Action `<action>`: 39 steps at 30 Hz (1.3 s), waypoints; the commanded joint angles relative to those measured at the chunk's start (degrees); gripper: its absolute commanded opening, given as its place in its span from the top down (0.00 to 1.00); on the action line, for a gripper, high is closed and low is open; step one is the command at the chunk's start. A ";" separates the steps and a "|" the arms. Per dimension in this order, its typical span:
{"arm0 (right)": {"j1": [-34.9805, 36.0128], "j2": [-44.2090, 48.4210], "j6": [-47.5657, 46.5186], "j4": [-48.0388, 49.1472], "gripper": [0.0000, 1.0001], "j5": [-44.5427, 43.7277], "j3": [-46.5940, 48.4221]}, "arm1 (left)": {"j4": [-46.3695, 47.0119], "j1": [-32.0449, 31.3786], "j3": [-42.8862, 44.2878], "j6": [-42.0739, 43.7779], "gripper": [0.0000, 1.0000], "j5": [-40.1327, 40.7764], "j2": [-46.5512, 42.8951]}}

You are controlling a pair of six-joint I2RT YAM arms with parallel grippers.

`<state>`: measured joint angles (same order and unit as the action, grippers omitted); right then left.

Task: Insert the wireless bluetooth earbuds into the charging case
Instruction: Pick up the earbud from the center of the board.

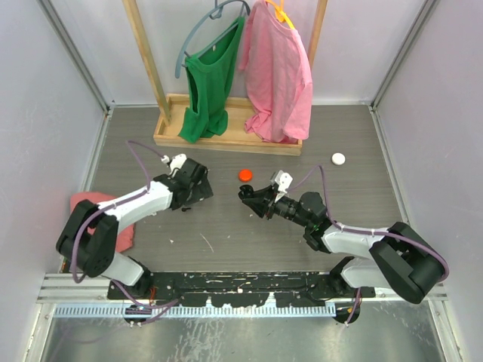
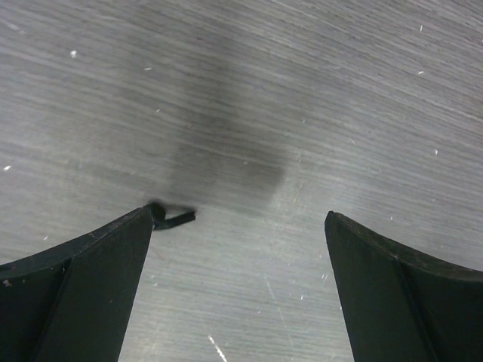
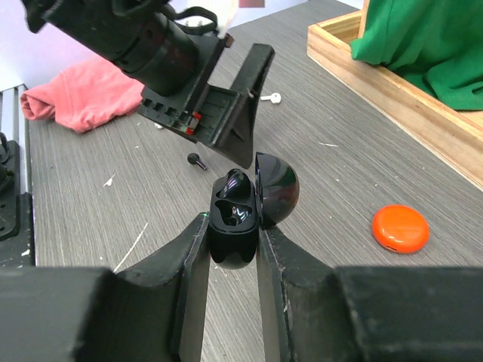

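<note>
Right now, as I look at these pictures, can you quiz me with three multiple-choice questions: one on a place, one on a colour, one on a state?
1. Where is the black charging case?
A lying on the table
B held by the right gripper
C in a drawer

2. What colour is the round puck beside it?
A blue
B yellow
C orange

3. The case's lid is:
A open
B shut
C missing

Answers: B, its jaws clamp the case's sides; C, it shows bright orange; A, the lid is tipped back.
</note>
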<state>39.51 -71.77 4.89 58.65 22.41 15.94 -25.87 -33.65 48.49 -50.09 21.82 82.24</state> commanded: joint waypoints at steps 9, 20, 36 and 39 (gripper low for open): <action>0.01 -0.31 -0.24 3.55 0.88 -1.92 0.44 | 2.40 2.27 8.01 4.12 0.02 -5.93 10.62; -0.03 0.35 -0.43 2.64 0.88 -2.75 0.49 | 0.89 2.25 5.71 2.70 0.01 -11.05 10.25; 0.04 0.64 -0.41 2.40 0.88 -3.34 0.45 | -3.70 2.27 3.33 3.06 0.02 -10.44 5.32; 0.02 0.60 -0.40 2.35 0.88 -3.34 0.40 | -4.62 2.27 3.28 3.06 0.02 -10.85 4.05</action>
<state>39.51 -72.16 4.84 58.19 19.77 15.94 -28.86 -31.68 51.83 -47.11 11.11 89.82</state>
